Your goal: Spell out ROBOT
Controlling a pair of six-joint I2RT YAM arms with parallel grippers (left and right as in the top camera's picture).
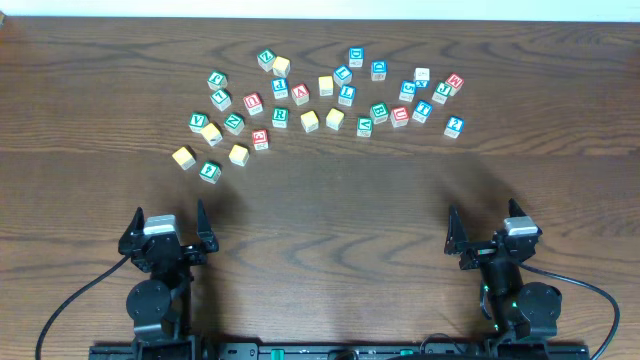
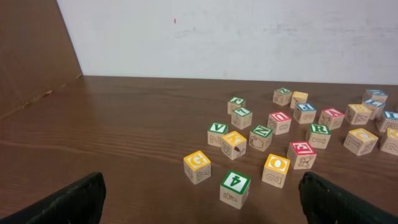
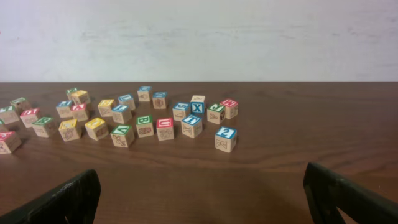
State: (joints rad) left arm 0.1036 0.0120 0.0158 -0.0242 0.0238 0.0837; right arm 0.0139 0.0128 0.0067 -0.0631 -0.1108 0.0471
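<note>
overhead, nothing of robot is spelled yet: the alphabet cubes (image 1: 309, 121) lie in a loose scatter across the far half of the table (image 1: 320, 210), none set in a row. my left tool (image 1: 168, 213) and right tool (image 1: 484, 212) both sit at the near edge, jaws spread wide and empty, well apart from the cubes. from the left wrist i read the green-framed r (image 2: 319, 132) inside the scatter and a yellow o (image 2: 276, 167) at its near side, just beside the red e (image 2: 302, 151). from the right wrist the green-framed b (image 3: 144, 122) stands just beside a red cube (image 3: 165, 126). the blue-framed t and the second o i cannot pick out; the letters are too small. so, as i judge it, all five picks and placings are left to do. no tray, box or other container shows; every cube rests straight on the wood.
</note>
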